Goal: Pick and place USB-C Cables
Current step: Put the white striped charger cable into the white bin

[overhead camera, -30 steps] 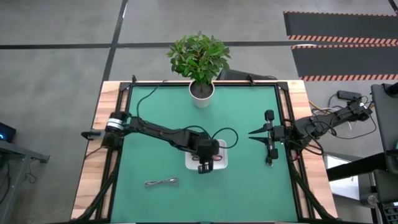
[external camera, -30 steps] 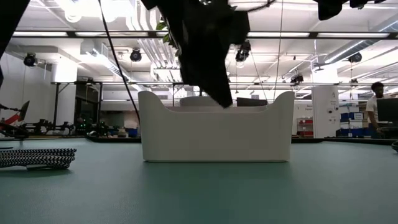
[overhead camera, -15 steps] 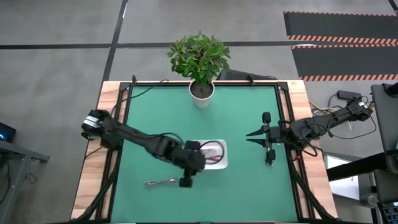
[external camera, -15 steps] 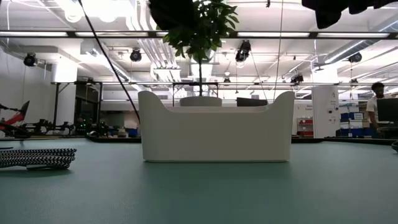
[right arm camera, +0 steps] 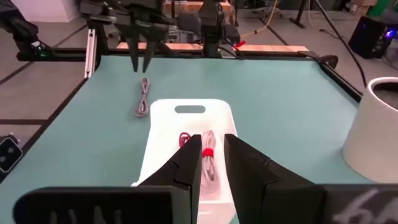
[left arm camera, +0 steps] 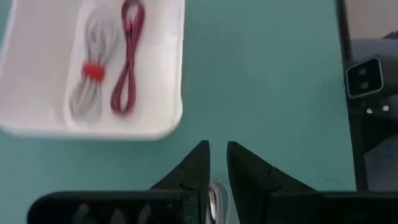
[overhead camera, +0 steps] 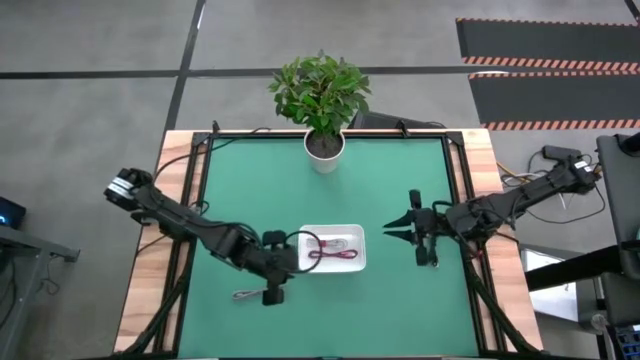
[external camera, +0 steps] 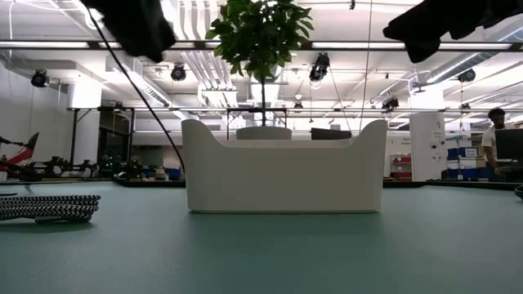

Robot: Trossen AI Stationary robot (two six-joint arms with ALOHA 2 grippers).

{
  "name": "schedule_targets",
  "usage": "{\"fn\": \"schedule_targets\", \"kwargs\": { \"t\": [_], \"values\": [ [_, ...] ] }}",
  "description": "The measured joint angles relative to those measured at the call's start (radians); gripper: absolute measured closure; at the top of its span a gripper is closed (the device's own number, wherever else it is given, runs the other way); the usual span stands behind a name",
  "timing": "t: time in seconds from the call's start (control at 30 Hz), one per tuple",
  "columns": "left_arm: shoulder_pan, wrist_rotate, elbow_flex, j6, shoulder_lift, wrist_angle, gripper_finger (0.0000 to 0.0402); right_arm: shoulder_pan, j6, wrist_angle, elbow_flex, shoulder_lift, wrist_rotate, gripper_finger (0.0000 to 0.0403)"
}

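Note:
The white tray (overhead camera: 360,266) (external camera: 282,175) holds a white-grey cable (left arm camera: 84,93) and a magenta cable (left arm camera: 127,62), lying side by side on its floor. A grey-brown bundled cable (overhead camera: 250,294) (external camera: 45,207) (right arm camera: 143,99) lies flat on the green mat, toward the near left of the tray. My left gripper (overhead camera: 272,296) (left arm camera: 217,149) (right arm camera: 141,67) hangs well above that cable, pointing down, open by a narrow gap. My right gripper (overhead camera: 390,226) (right arm camera: 212,140) hovers right of the tray, pointing at it, also open by a narrow gap. Black cables show only on my arms.
A potted plant in a white pot (overhead camera: 324,150) (right arm camera: 382,124) stands at the far edge of the mat. Black frame rails (overhead camera: 195,200) run along the left and right sides. Bare green mat lies near and far of the tray.
My left gripper has swung from above the tray toward the table's near-left and now hangs over the grey-brown cable. The magenta cable lies uncovered in the tray beside the white-grey one. My right gripper has drifted a little toward the tray.

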Motion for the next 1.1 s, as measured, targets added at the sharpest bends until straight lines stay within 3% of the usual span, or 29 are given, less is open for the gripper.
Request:
{"fn": "schedule_targets", "kwargs": {
  "t": [0.13,0.3,0.53,0.77,1.1],
  "values": [
    [-0.008,0.039,-0.077,-0.108,-0.025,-0.002,0.036,0.0,-0.029,0.072,0.0,0.049,0.001,0.0344],
    [-0.015,0.165,-0.145,-0.263,-0.024,-0.006,0.036,0.0,-0.074,0.13,0.022,0.07,0.0,0.0344],
    [-0.078,0.262,-0.13,-0.433,0.023,0.0,0.038,0.0,-0.189,0.13,0.059,0.043,0.0,0.0344],
    [-0.137,0.254,-0.103,-0.573,0.046,0.023,0.04,0.0,-0.221,0.135,0.06,0.022,0.0,0.0344],
    [-0.179,0.148,-0.102,-0.577,0.047,0.191,0.0401,0.0,-0.184,0.118,0.058,0.022,-0.001,0.0344]
  ]
}}
